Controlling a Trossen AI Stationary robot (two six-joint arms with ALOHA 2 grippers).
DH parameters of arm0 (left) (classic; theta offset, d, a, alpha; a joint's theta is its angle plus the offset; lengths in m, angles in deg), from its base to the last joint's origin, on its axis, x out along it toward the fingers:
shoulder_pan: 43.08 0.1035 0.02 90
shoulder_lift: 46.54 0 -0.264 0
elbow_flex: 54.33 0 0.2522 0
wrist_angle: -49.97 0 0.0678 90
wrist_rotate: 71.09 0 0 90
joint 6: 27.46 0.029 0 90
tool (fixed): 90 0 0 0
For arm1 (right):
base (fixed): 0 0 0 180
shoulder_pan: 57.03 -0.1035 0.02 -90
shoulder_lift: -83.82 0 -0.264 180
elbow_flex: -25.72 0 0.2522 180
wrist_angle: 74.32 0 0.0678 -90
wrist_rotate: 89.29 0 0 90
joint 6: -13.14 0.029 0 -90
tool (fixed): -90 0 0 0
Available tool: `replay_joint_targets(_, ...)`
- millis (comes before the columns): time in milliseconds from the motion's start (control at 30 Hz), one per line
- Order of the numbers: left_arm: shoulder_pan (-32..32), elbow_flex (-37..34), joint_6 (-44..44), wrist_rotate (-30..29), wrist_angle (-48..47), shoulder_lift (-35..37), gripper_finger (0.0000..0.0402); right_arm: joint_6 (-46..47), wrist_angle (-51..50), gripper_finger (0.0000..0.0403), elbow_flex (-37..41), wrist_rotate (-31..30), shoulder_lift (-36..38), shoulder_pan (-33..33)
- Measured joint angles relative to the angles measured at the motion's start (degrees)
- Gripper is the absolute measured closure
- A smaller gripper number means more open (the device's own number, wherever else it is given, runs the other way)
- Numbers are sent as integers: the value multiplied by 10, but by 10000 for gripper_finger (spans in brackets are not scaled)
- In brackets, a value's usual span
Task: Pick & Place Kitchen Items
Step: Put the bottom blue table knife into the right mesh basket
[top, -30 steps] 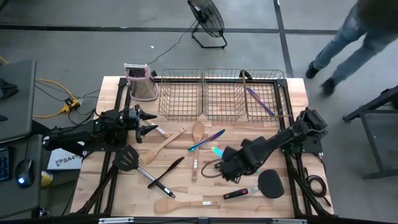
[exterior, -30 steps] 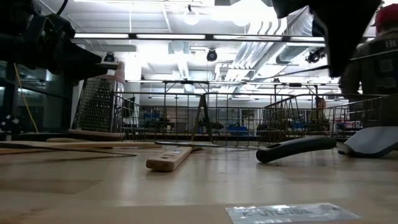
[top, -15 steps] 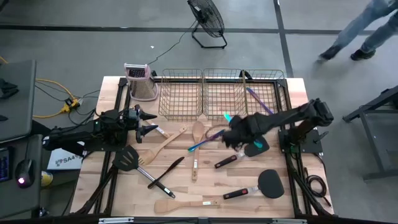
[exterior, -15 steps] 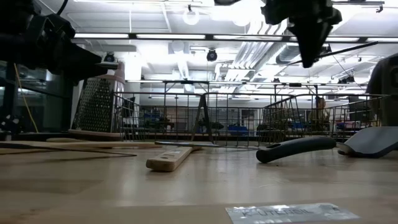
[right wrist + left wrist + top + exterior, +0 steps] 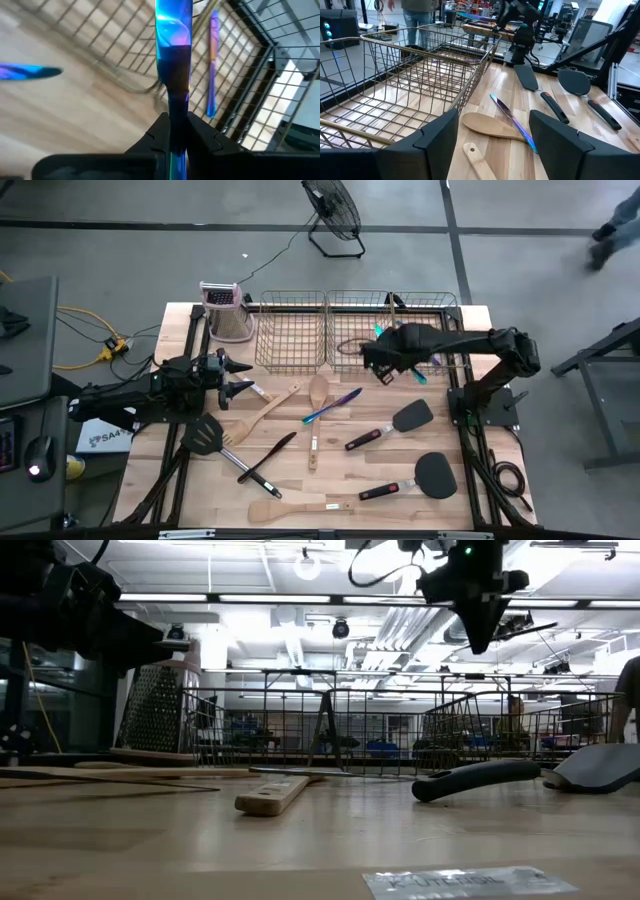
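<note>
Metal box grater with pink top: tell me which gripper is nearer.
Left. The left gripper sits just in front of the metal box grater with pink top; the right gripper hangs over the baskets, farther away.

A person (image 5: 610, 232) is cut off at the high view's edge; the held iridescent piece's (image 5: 172, 45) tip runs out of frame.

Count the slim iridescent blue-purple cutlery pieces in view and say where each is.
3. One iridescent piece lies on the table beside the wooden spoon; one lies in the rightmost wire basket; one is clamped in the right gripper near the baskets. Others may be hidden.
</note>
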Motion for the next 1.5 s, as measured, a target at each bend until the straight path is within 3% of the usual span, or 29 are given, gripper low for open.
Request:
replay_joint_targets(733, 0, 0, 0, 0, 0, 0, 161, -68, 0, 373, 27, -19, 0, 242)
replay_joint_targets(1233, 0, 0, 0, 0, 0, 0, 161, -239, 63, 373, 111, -69, 0, 351)
replay_joint_targets(1500, 0, 0, 0, 0, 0, 0, 161, -359, 141, 373, 134, -73, 0, 376)
